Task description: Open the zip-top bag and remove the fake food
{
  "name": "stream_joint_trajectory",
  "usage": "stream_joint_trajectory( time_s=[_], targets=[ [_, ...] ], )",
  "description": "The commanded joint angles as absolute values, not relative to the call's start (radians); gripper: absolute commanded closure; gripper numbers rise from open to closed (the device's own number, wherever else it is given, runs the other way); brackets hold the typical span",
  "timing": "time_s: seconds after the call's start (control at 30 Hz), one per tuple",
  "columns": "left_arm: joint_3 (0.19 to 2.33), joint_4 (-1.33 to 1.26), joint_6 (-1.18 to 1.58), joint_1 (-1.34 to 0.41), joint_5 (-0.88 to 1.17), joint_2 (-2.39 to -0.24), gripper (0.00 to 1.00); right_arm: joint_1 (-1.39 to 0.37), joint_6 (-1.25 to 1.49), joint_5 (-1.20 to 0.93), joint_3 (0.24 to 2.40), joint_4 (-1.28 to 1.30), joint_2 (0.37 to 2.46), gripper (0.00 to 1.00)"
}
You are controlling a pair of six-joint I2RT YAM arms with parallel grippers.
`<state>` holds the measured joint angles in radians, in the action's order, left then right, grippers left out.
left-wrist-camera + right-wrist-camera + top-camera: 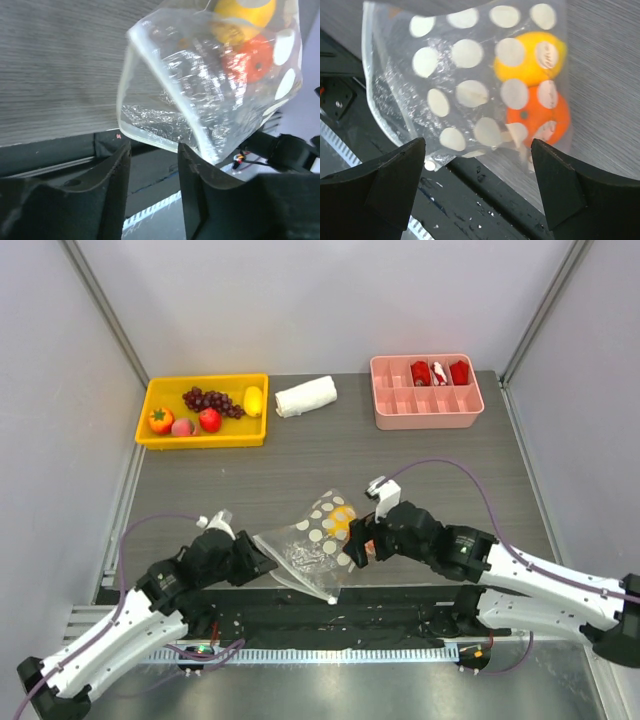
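Broadly, a grey table (420, 470) is spread beneath the zip-top bag (300, 540), which is seen at the table's near edge between the two arms, with one corner reaching past that edge. Well behind the bag and to its left, a yellow tray (200, 440) is set. Well behind the bag and to its right, a pink divided tray (425, 423) is placed. Further back from the bag, between the two trays, a rolled white cloth (306, 397) is laid. At the bag's left corner the left gripper (151, 146) is found, its jaws partly open and the bag's clear rim just beyond their tips. At the bag's right side the right gripper (478, 145) is held with its jaws spread wide, and the dotted plastic is seen in the gap between them without being gripped. Inside the bag, toward its right end, a yellow piece (530, 57) and an orange piece (540, 117) of fake food are pressed together. Far behind the bag, inside the yellow tray, a grape bunch (212, 400), a yellow fruit (253, 400) and a red fruit (210, 420) are gathered
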<state>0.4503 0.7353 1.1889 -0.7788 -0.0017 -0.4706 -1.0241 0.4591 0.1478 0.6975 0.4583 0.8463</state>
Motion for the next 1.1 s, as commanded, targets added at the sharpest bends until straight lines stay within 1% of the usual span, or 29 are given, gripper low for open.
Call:
stream_joint_trajectory(
  time_s=[0.0, 0.03, 0.07, 0.1, 0.13, 0.2, 0.27, 0.43, 0.5, 0.6, 0.67, 0.83, 0.97, 1.07],
  targets=[
    [0.296, 0.513, 1.379, -0.781, 0.063, -0.258, 0.51, -1.189, 0.377, 0.314, 0.799, 0.462, 0.919, 0.07],
    [0.258, 0.476, 1.399, -0.781, 0.064, -0.192, 0.49, -1.212, 0.373, 0.33, 0.825, 0.462, 0.937, 0.06],
    [0.192, 0.406, 1.426, -0.781, 0.066, -0.161, 0.48, -1.256, 0.376, 0.356, 0.837, 0.462, 0.977, 0.06],
    [0.157, 0.37, 1.471, -0.781, 0.069, -0.143, 0.45, -1.272, 0.374, 0.371, 0.845, 0.46, 0.991, 0.06],
    [0.128, 0.318, 1.491, -0.779, 0.075, -0.131, 0.44, -1.29, 0.374, 0.383, 0.856, 0.453, 1.008, 0.06],
    [0.058, 0.18, 1.519, -0.781, 0.094, -0.132, 0.43, -1.322, 0.373, 0.4, 0.864, 0.437, 1.048, 0.06],
    [0.054, 0.141, 1.516, -0.781, 0.095, -0.185, 0.42, -1.333, 0.373, 0.406, 0.877, 0.43, 1.069, 0.05],
    [0.169, 0.143, 1.398, -0.784, 0.112, -0.301, 0.46, -1.35, 0.377, 0.422, 0.882, 0.42, 1.095, 0.05],
    [0.192, 0.141, 1.359, -0.784, 0.114, -0.352, 0.43, -1.348, 0.38, 0.422, 0.881, 0.419, 1.094, 0.05],
    [0.216, 0.039, 1.335, -0.782, 0.136, -0.428, 0.39, -1.351, 0.371, 0.416, 0.884, 0.417, 1.091, 0.05],
    [0.247, -0.067, 1.324, -0.785, 0.17, -0.535, 0.39, -1.356, 0.361, 0.414, 0.894, 0.42, 1.095, 0.05],
    [0.368, -0.13, 1.232, -0.799, 0.196, -0.768, 0.37, -1.361, 0.342, 0.474, 0.948, 0.46, 1.112, 0.05],
    [0.457, -0.172, 1.2, -0.807, 0.218, -0.883, 0.35, -1.362, 0.357, 0.537, 0.98, 0.497, 1.112, 0.01],
    [0.5, -0.199, 1.186, -0.816, 0.233, -0.939, 0.34, -1.361, 0.37, 0.592, 0.997, 0.523, 1.152, 0.0]
  ],
)
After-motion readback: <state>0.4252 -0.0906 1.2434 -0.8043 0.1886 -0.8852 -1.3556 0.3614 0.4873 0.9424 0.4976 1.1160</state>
